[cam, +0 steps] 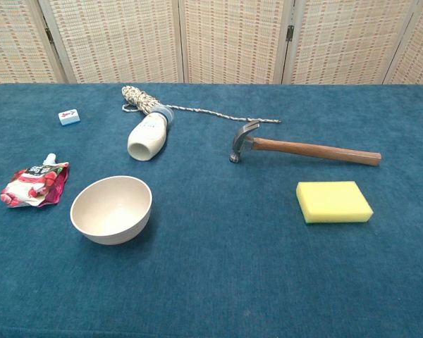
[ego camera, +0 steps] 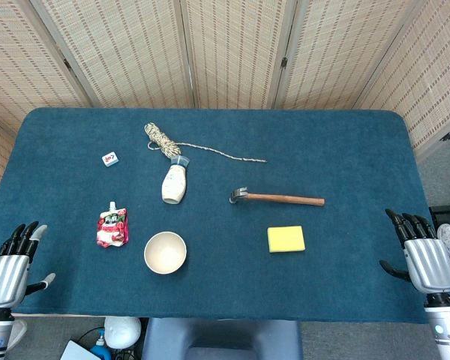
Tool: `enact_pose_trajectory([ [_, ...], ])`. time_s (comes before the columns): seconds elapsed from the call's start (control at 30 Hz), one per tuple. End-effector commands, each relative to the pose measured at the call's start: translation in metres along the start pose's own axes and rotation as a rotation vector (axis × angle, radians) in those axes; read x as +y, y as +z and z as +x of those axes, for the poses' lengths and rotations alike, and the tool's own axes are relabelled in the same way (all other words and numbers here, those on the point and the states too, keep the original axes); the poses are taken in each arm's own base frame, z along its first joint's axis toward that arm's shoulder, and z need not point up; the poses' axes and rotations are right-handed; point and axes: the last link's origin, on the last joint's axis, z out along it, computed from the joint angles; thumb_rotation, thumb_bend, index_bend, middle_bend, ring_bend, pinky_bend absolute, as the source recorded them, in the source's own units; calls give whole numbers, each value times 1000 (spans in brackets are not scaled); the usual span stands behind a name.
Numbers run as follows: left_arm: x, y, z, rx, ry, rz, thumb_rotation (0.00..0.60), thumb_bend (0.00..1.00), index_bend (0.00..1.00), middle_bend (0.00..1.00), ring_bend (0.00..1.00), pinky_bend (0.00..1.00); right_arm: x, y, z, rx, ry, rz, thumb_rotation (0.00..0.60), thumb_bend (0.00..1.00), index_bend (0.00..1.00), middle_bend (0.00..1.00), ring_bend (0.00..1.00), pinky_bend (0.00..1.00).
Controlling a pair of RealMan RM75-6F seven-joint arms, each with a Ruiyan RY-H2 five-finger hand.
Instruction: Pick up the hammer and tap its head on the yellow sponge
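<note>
Nothing of the task is done yet. The hammer lies flat on the worktop right of centre, handle toward the right edge, untouched. The yellow sponge sits just beside it, on the near side. The right hand hovers at the near right corner and the left hand at the near left corner, both spread and holding nothing. Reaching, grasping, lifting and tapping all remain.

Head view looks steeply down on the whole blue table, folding screen behind; chest view sits low and close at the table's near edge, facing the screen; both share the tabletop
</note>
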Motion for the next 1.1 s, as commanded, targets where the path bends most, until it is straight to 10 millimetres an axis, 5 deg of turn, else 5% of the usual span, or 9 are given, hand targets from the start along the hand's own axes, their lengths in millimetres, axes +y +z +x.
enact_pose_trajectory([
  [0.03,0,1,1,5,-3,2,600,144,110,86,47,232,0,0,0,0,1,-3,600,35,87,187,130,162],
  [0.47,-4,1,2,15,-7,1,600,144,114,86,47,232,-14,14,-6,-8,-24,20,600,35,87,187,130,162],
  [1.1,-21,-12,4,21,-7,47,600,144,131,86,47,232,-97,107,-38,-151,3,160,600,119,188,281,152,169],
])
